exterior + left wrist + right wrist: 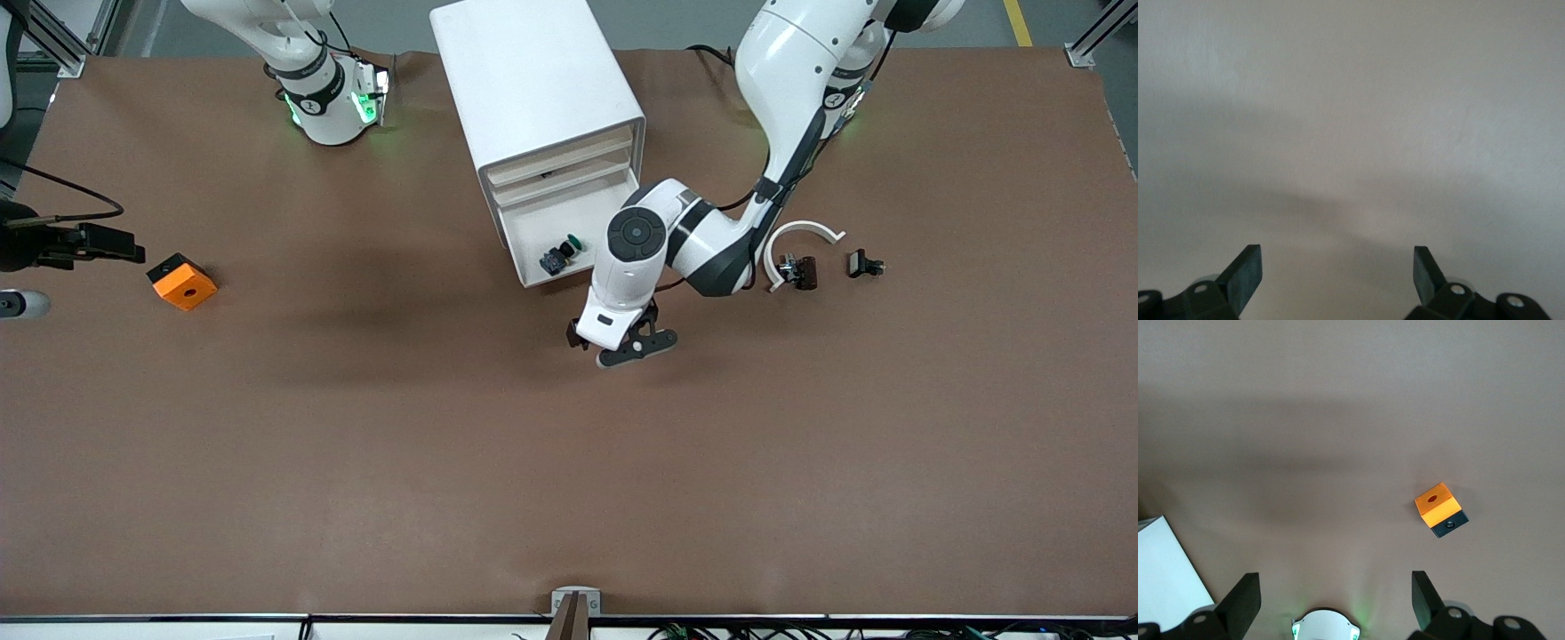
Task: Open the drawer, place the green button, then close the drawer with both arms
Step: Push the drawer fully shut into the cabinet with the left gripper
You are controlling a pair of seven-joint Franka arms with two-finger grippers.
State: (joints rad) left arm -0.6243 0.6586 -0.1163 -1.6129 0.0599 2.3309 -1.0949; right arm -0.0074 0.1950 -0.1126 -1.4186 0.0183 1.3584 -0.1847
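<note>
The white cabinet [533, 80] stands at the table's robot side. Its lowest drawer [526, 218] is pulled out. The button [560, 256], green cap and blue-grey body, lies in it near the front strip. My left gripper [624, 345] hovers over the brown table just nearer the camera than the drawer front. It is open and empty, and the left wrist view shows its gripper [1338, 257] over bare surface only. My right gripper [1336, 583] is open and empty, high over the right arm's end of the table. It shows at the edge of the front view [124, 247].
An orange block with a hole [182, 281] lies at the right arm's end and also shows in the right wrist view [1439, 509]. A dark brown part with a white curved strip [794, 258] and a small black part [865, 264] lie at the left arm's end.
</note>
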